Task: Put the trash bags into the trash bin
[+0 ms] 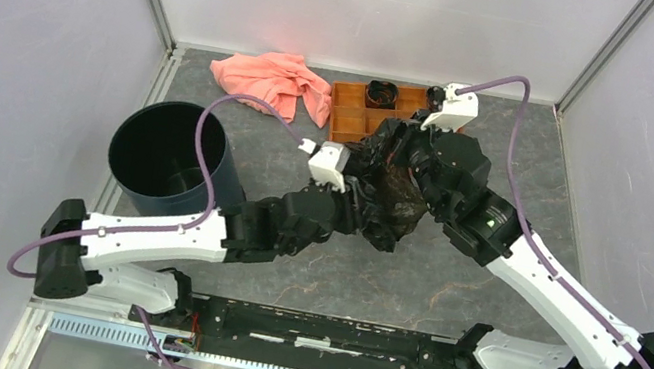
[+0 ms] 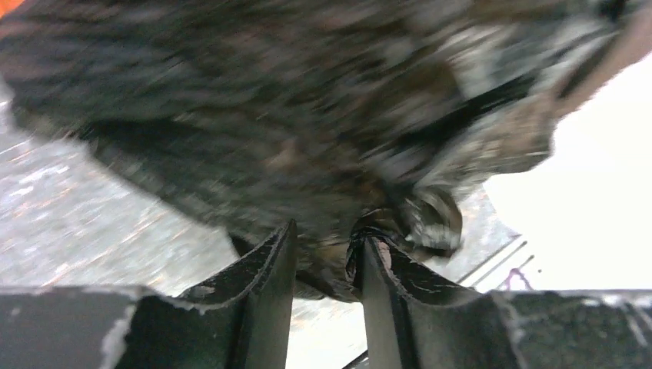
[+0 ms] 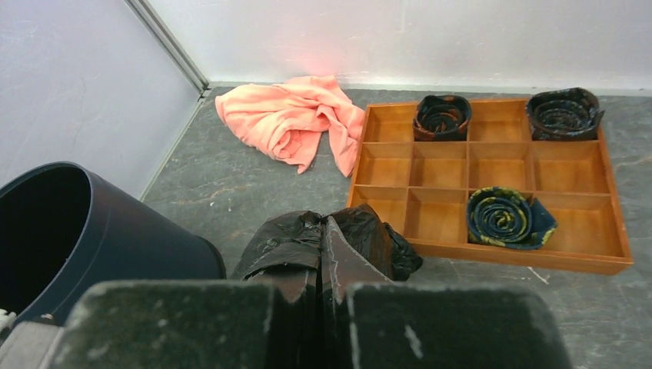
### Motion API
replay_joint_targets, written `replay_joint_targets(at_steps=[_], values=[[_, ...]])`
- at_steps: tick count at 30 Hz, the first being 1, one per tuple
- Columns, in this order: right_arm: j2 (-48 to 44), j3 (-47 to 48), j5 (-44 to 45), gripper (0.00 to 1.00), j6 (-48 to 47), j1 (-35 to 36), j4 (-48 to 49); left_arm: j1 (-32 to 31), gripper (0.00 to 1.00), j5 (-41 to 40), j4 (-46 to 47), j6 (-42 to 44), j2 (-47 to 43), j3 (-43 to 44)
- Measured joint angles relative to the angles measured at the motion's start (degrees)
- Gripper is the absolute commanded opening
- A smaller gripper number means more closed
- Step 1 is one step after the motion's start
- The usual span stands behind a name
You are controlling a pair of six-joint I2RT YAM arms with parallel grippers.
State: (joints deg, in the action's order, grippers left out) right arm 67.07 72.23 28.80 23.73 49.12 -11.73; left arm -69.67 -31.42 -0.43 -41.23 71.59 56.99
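Note:
A crumpled glossy black trash bag [image 1: 393, 199] hangs between my two grippers over the table's middle. My left gripper [image 1: 362, 206] is closing on it from the left; in the left wrist view its jaws [image 2: 323, 240] stand narrowly apart with bag film [image 2: 307, 115] bunched between the tips. My right gripper [image 1: 400, 152] is shut on the bag's upper edge; in the right wrist view the film [image 3: 292, 242] drapes over its closed tips [image 3: 323, 231]. The round dark trash bin [image 1: 167, 156] stands upright and open at the left, apart from the bag, and shows in the right wrist view [image 3: 92, 238].
An orange compartment tray [image 1: 344, 125] lies at the back, just behind the right gripper. In the right wrist view its rim [image 3: 523, 259] encloses three dark rolled items [image 3: 503, 217]. A salmon-pink cloth [image 1: 275, 82] lies at the back left. Walls close in on three sides.

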Motion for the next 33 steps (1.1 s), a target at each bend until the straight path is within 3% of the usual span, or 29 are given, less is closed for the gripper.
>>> replay_joint_targets(at_steps=[2,4,7,12,17,18,19,21,22,27,33], values=[[-1.27,-0.68,-0.11,0.00,-1.27,0.00,0.02,-0.04,0.37,-2.21,-3.85,-0.92,-2.93,-2.47],[-3.63,-2.45,-0.70,0.00,-2.60,0.00,-0.04,-0.09,0.43,-4.09,-7.19,-1.55,-4.79,-3.50],[-6.91,-4.96,-2.47,0.00,-3.98,0.00,-0.31,-0.11,0.67,-6.14,-10.03,-2.29,-6.91,-5.40],[-10.71,-9.35,-8.76,0.00,-6.12,0.00,1.16,-0.11,0.72,-6.88,-9.97,-2.60,-8.35,-9.60],[-9.05,-9.60,-13.44,0.00,-7.28,0.00,1.33,-0.11,0.73,-1.57,-3.80,-2.43,-7.58,-9.97],[-8.57,-9.60,-14.10,0.00,-7.45,0.00,1.29,-0.11,0.71,-0.28,-2.34,-2.32,-7.43,-10.08],[-8.31,-9.60,-14.62,0.00,-7.56,0.00,1.27,-0.11,0.62,1.25,-0.46,-2.19,-7.30,-10.36],[-8.13,-9.60,-15.30,0.00,-7.80,0.00,1.25,-0.13,0.16,3.61,3.10,-1.66,-7.30,-11.58],[-8.13,-9.60,-15.45,0.00,-8.00,0.00,1.29,-0.15,0.04,4.31,4.39,-1.44,-7.30,-12.31],[-11.58,-14.80,-15.63,0.00,-10.08,0.02,2.69,-0.13,0.02,4.74,3.39,-0.96,-7.69,-15.30],[-20.33,-35.65,-11.04,0.00,-12.04,0.00,2.62,0.26,0.02,-0.76,-7.45,-2.95,-13.90,-18.08]])
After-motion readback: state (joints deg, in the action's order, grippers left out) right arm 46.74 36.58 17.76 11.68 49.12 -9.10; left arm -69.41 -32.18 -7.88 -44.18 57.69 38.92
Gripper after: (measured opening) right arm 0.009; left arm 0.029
